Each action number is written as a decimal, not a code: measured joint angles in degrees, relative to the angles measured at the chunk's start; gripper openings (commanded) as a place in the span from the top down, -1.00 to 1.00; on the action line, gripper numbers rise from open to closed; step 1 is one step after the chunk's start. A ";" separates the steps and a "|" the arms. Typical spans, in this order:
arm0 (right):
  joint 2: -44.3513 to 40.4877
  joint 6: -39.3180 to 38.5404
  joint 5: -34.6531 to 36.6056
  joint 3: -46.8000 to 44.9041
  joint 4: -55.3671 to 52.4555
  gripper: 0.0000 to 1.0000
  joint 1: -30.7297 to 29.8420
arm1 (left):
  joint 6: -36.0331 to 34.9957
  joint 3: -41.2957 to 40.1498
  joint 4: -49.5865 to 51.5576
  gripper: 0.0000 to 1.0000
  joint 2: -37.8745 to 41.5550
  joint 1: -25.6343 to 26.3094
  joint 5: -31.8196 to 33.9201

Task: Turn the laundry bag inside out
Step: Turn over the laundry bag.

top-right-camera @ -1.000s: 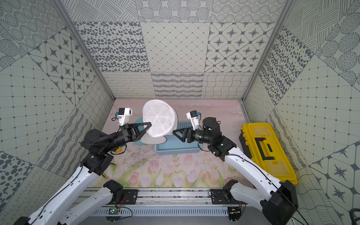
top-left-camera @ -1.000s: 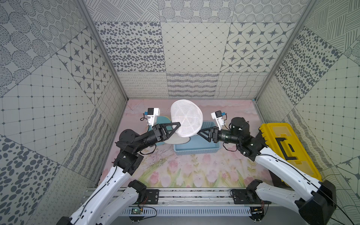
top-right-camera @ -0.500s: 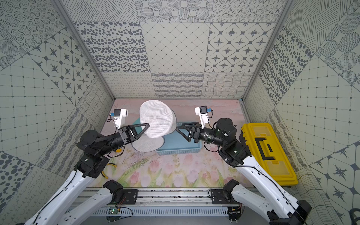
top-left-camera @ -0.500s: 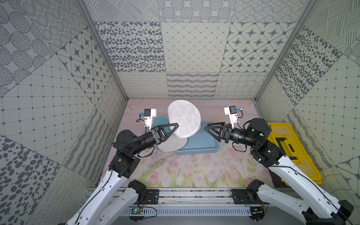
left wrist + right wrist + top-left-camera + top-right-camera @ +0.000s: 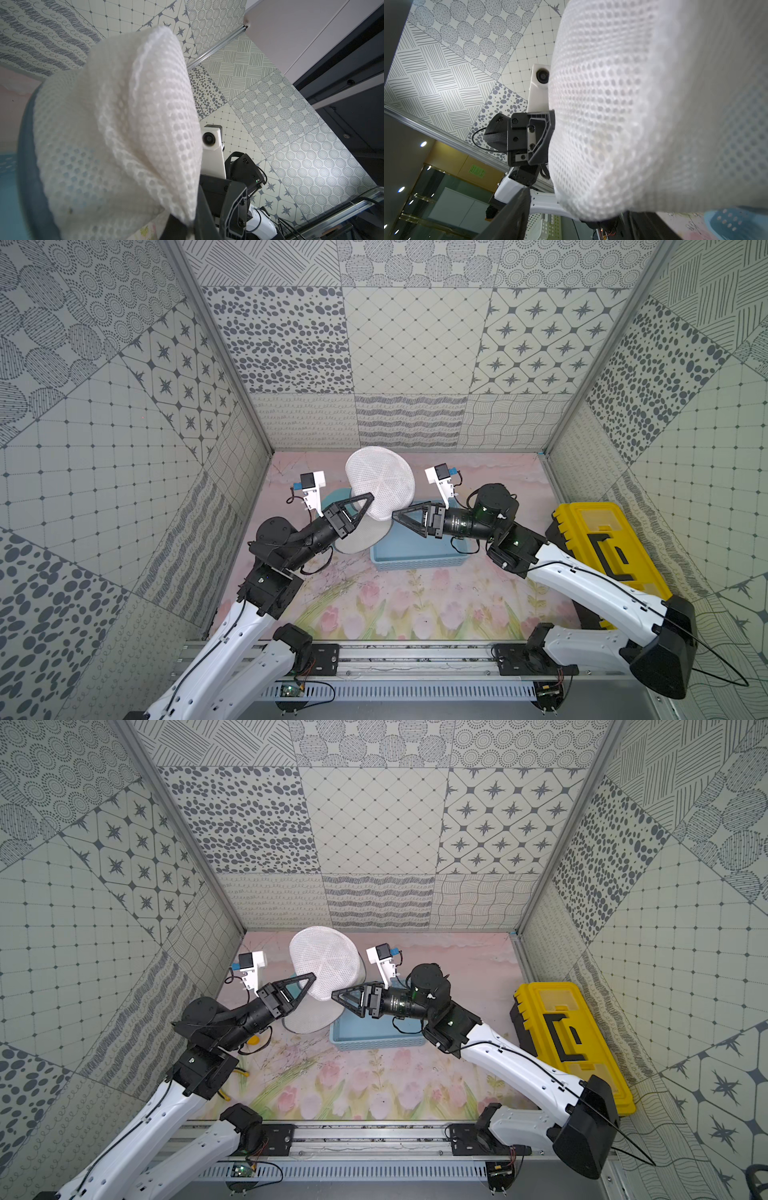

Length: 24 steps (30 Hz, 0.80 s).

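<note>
Left wrist view first: the white mesh laundry bag (image 5: 124, 124) is being pinched at a gathered fold by the left hand (image 5: 194, 225), with the fingers pressed together on the fabric. In both top views the bag (image 5: 380, 483) is being held up off the worktop (image 5: 395, 605), round face up toward the cameras. Its lower part is being draped down at the left end of the blue basket (image 5: 415, 560). The right hand (image 5: 395, 515) is being pointed at the bag's lower edge from the opposite side, tip right at the mesh. In the right wrist view its jaws are being shown spread. One finger (image 5: 512, 216) is being seen apart from the bag (image 5: 643, 114), so nothing's clamped there. A yellow toolbox (image 5: 602, 547) is being seen by the right wall.
</note>
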State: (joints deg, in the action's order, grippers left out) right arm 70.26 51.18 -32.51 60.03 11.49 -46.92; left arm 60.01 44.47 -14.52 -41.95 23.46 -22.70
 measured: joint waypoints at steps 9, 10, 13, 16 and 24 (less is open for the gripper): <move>3.76 1.16 1.97 3.67 2.51 0.97 0.24 | 0.04 -0.42 0.02 0.78 0.15 -0.02 0.90; 4.15 1.36 1.99 3.91 2.49 1.00 0.59 | 0.00 -0.37 0.26 0.40 0.26 -0.02 1.01; 4.57 2.51 1.09 4.07 3.21 1.00 1.73 | -1.20 0.94 4.68 -0.94 1.07 -0.02 1.73; 4.35 4.02 0.28 4.07 4.61 1.00 3.82 | -3.37 2.49 9.92 -0.99 2.93 -0.02 2.51; 4.35 10.56 -3.48 5.84 6.73 1.00 7.85 | -10.95 0.70 20.39 -0.99 9.73 -0.02 5.05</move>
State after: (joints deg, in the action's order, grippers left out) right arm 74.61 61.73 -35.99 65.87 18.22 -39.07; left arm 49.06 45.17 5.87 -32.23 23.44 -17.65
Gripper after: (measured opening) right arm 0.067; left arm 0.993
